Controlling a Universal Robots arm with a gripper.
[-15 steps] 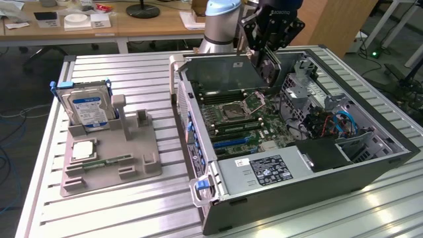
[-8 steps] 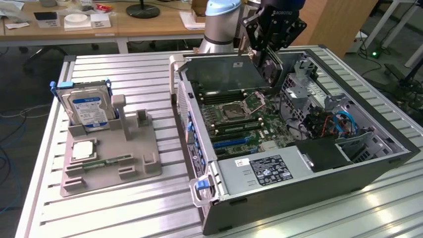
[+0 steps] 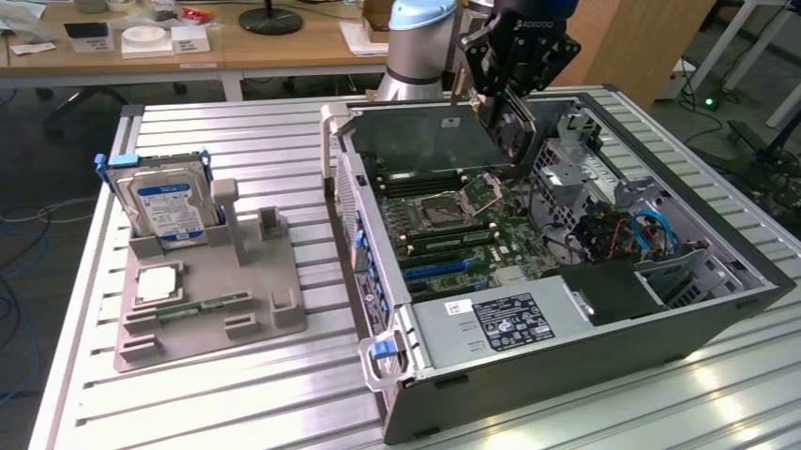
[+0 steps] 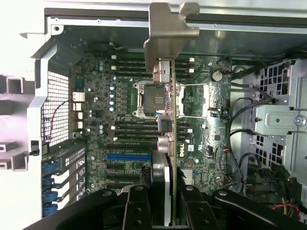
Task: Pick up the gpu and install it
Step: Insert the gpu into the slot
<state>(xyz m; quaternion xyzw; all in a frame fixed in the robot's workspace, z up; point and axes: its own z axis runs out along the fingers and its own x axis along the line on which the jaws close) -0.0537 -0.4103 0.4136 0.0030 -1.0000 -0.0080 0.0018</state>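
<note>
while between fingers (image 4: 138, 211), thin flat gpu (image 4: 165, 127)

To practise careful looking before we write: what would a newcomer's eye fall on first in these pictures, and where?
The open computer case on the metal table stands out, its green motherboard laid bare. Above that board the gripper is shut on the gpu, seen edge-on in the wrist view. At the exterior view's left, a blue-labelled hard drive stands in a grey holder.

We see the gpu (image 4: 165, 129) edge-on: thin card, silver end bracket. It hangs upright, upper centre of the exterior view.
</note>
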